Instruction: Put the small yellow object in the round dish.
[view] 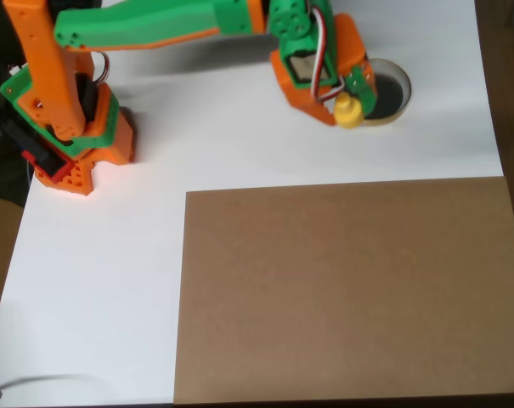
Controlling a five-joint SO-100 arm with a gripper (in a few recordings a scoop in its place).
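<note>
The small yellow object (348, 110) is held between the fingers of my orange and green gripper (352, 100) near the top right of the overhead view. It hangs at the left rim of the round dish (394, 92), a tan-rimmed dish with a dark inside. My gripper covers the left part of the dish. Whether the object touches the rim I cannot tell.
A large brown cardboard sheet (341, 293) covers the lower right of the white table (95, 280). The arm's orange base (70, 140) stands at the upper left. The table's right edge runs close beyond the dish.
</note>
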